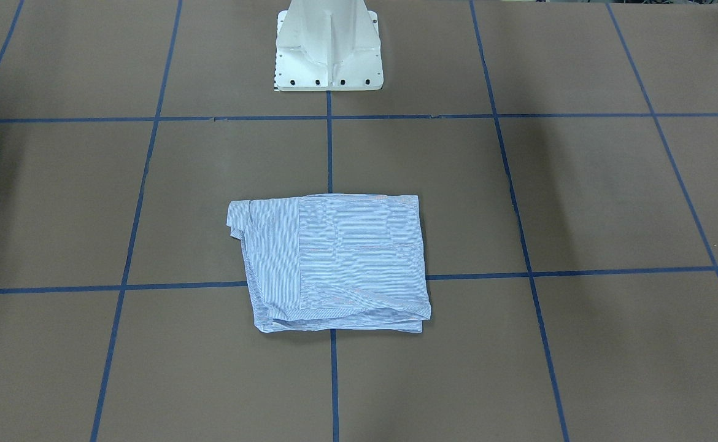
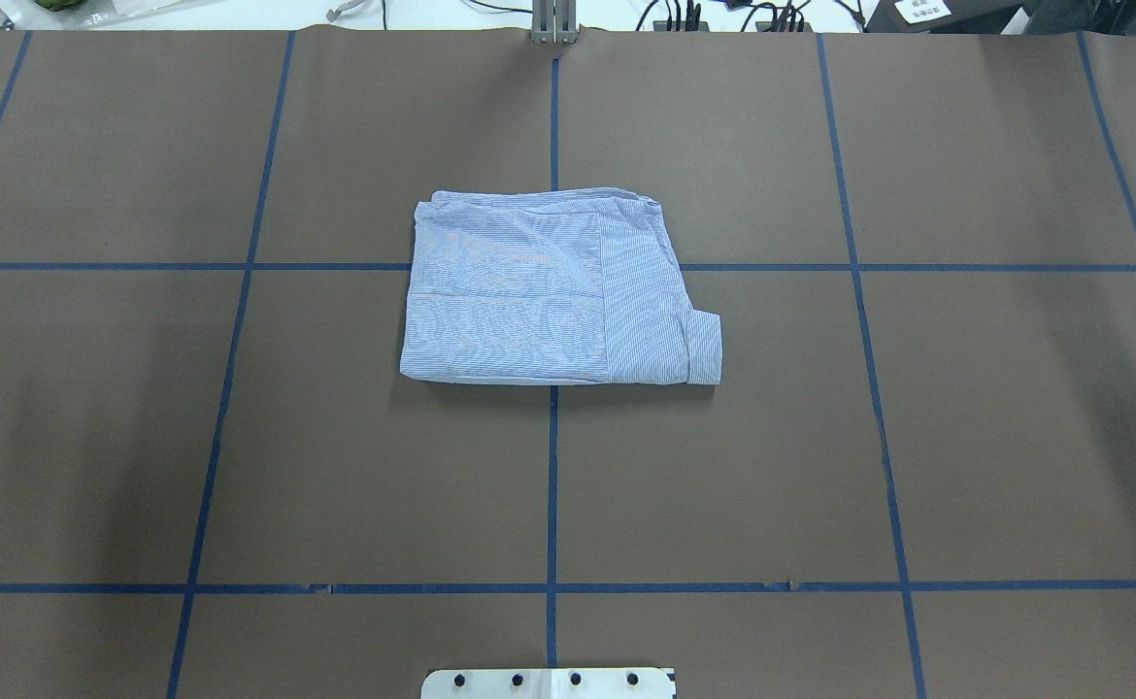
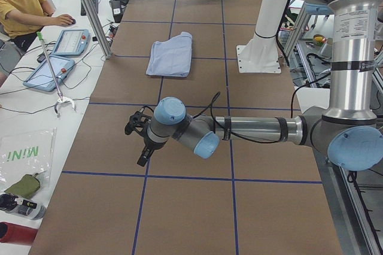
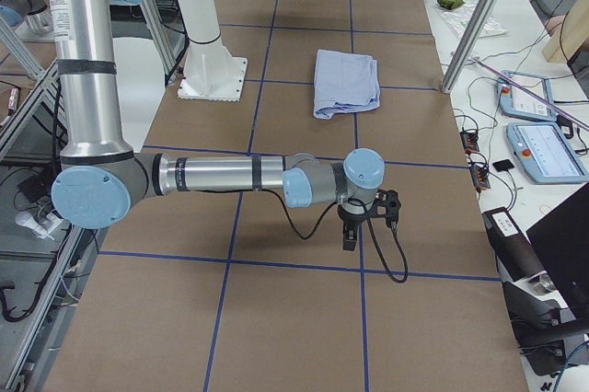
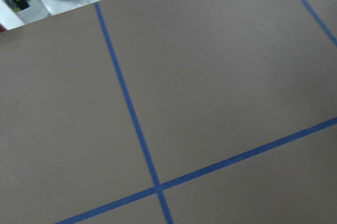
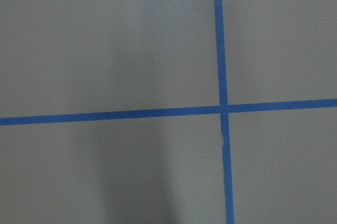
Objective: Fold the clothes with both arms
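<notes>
Shirt (image 2: 549, 296) folded flat; pedestal (image 1: 328, 46) near, not touching.

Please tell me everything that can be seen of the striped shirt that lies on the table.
The shirt looks like thin woven cloth, light blue with fine white stripes. It is folded into a flat, roughly rectangular packet and lies near the middle of the brown table, over a crossing of the blue tape lines. A cuff-like end sticks out at the corner nearest the robot, on its right. Stacked layers show along the far edge. No collar or buttons are visible. Only the table touches it.
</notes>
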Robot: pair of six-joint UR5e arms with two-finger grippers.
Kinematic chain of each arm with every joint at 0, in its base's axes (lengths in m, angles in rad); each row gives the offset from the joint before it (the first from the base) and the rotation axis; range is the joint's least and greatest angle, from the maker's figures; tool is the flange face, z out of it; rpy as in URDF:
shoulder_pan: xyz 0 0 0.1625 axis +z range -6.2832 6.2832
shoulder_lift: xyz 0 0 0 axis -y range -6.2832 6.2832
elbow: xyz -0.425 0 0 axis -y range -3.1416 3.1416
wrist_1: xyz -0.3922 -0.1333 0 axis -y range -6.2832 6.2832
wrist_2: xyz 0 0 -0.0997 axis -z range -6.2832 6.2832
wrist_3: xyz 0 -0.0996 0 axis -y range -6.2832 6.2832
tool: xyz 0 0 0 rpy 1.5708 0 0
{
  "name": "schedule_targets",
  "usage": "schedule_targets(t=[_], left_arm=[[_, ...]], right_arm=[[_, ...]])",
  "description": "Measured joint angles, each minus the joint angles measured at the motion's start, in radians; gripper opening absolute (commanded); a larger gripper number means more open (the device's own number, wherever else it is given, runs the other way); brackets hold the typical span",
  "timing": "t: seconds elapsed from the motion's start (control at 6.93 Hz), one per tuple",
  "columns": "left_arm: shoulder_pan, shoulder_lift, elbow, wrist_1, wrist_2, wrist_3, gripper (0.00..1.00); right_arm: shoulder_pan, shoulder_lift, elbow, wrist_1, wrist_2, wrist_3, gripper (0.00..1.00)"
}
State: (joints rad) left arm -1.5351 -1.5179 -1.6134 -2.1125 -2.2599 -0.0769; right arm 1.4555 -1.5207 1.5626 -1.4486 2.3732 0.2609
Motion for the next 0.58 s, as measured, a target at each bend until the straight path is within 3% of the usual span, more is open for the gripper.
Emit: schedule_targets(t=[0.58], left_arm=[[-0.01,-0.009,0.027,0.083,0.015,0.051,1.0]], right_arm=[[0.068,-0.061,0.034,-0.019,0.013,-0.05,1.0]])
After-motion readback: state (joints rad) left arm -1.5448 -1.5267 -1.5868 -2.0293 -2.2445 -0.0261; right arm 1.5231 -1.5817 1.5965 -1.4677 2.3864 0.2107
